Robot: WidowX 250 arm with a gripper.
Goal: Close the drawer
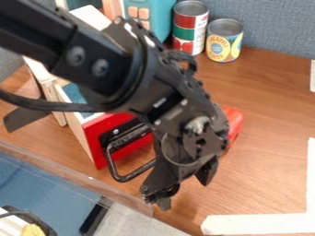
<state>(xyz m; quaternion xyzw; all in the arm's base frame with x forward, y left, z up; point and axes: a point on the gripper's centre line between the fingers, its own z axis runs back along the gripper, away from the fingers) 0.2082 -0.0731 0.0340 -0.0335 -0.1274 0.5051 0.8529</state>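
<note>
The drawer [102, 146] has a red front and a pale wooden side, and it stands out from the wooden cabinet with part of its blue inside showing. A black loop handle [133, 177] sticks out from its front. The black gripper [184, 190] hangs in front of the drawer, just right of the handle, with its two fingers apart and nothing seen between them. The arm covers the drawer's top and much of the cabinet; whether the gripper touches the handle, I cannot tell.
Two cans, one red and green [189, 27] and one yellow [224, 40], stand at the back by a grey partition. A teal toy [157, 16] is beside them. White strips [258, 223] lie at the front right, and a clear edge [67, 177] borders the table's left front.
</note>
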